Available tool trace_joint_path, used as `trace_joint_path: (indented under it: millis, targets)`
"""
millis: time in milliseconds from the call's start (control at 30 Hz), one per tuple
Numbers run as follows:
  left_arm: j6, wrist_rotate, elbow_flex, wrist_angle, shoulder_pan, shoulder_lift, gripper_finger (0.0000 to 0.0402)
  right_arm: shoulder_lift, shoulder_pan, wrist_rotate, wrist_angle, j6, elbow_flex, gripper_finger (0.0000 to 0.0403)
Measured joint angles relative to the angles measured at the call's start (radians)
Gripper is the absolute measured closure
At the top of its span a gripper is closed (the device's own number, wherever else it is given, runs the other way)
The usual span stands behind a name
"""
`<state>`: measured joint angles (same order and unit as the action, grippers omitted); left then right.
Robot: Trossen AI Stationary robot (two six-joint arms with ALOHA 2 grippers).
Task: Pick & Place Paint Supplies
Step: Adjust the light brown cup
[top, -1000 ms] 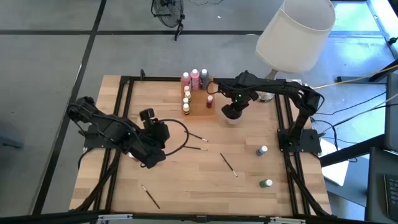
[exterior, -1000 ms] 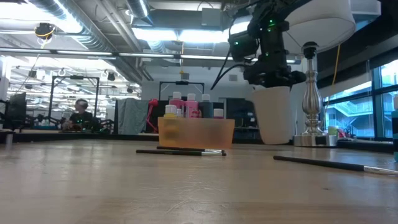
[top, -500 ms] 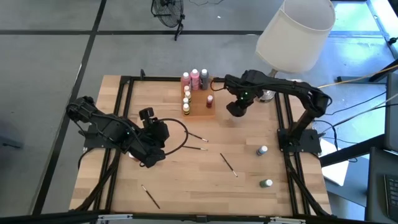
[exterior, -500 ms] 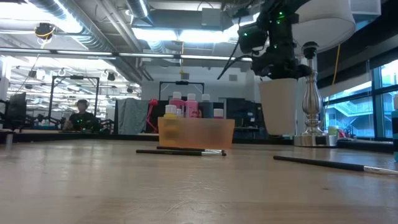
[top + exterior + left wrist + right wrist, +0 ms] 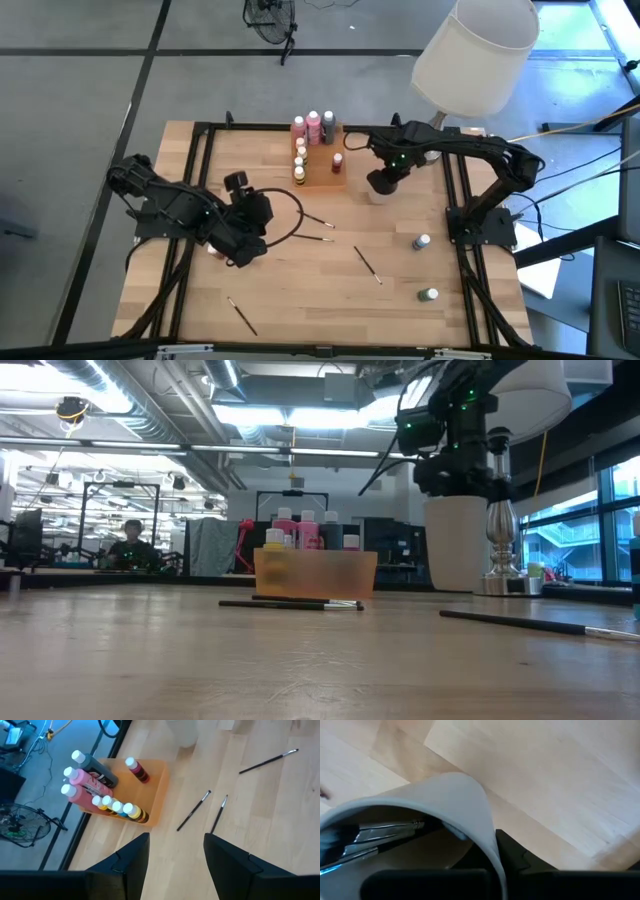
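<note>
Paint bottles are seen standing in the orange tray at 12 o'clock on the bench. The right end effector, clamped on the pale cup rim, has been carried toward 3 o'clock since earlier. Brushes lie inside. The left end effector is kept parted, empty, at 9 o'clock.

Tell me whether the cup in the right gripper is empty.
Not empty. The right wrist view looks into the cup and shows brushes inside; the right gripper pinches its rim.
</note>
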<state>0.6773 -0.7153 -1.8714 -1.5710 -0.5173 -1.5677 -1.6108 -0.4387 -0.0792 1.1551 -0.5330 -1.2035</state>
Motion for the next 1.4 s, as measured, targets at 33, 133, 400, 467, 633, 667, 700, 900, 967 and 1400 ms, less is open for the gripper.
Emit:
trace_joint_path:
  millis: [33,133,400,467,633,667,700,900,967,1400]
  targets:
    - [0.0,0.003,0.0,0.0,0.004,0.0,0.0217,0.0,0.0,0.0,-0.005,-0.001,0.0,0.0397]
    - [0.0,0.015,0.0,0.0,0.01,0.0,0.0217,0.0,-0.001,0.006,-0.01,-0.002,0.0,0.0397]
    - [0.016,0.019,0.0,0.0,-0.001,0.0,0.0217,0.0,-0.001,0.025,-0.014,-0.005,0.0,0.0397]
    - [0.019,0.024,0.0,0.0,-0.001,0.0,0.0217,0.0,-0.001,0.026,-0.021,-0.005,0.003,0.0397]
    - [0.031,0.029,0.0,0.0,-0.007,0.0,0.0217,0.0,-0.001,0.024,-0.049,-0.01,0.052,0.0397]
    - [0.033,0.029,0.0,0.0,-0.008,0.0,0.0217,0.0,-0.001,0.021,-0.048,-0.013,0.062,0.0397]
    - [0.034,0.029,0.0,0.0,-0.01,0.0,0.0217,0.0,0.0,0.013,-0.049,-0.017,0.066,0.0397]
    - [0.035,0.029,0.0,0.0,-0.011,0.0,0.0217,0.0,0.0,-0.001,-0.067,-0.021,0.071,0.0397]
    - [0.035,0.029,0.0,0.0,-0.011,0.0,0.0217,0.0,0.0,-0.003,-0.071,-0.025,0.071,0.0397]
    - [0.045,0.029,0.0,0.0,-0.013,0.0,0.0217,-0.001,0.002,-0.01,-0.074,-0.032,0.072,0.0381]
